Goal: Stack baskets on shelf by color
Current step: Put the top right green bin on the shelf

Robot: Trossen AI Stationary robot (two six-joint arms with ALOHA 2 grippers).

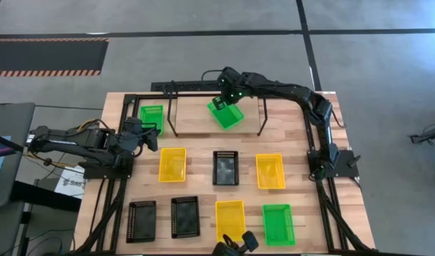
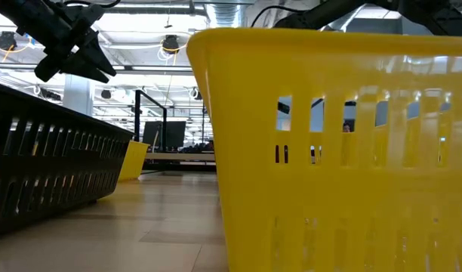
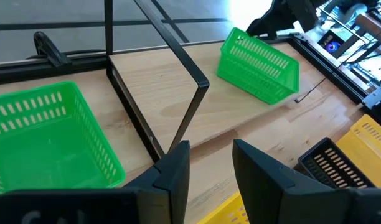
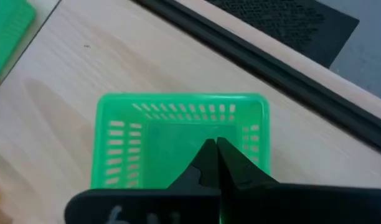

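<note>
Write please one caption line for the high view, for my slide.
Right gripper holds a green basket tilted over the shelf; left gripper waits open nearby.

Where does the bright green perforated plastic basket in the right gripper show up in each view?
High view: bright green perforated plastic basket, tilted over the light wooden shelf board, top centre, under the right gripper.
Low view: not visible; a yellow basket fills the centre and right of the frame.
Left wrist view: upper right, tilted, over the shelf.
Right wrist view: centre, wall pinched by the shut gripper.
Shared landmark: the shelf board.
</note>
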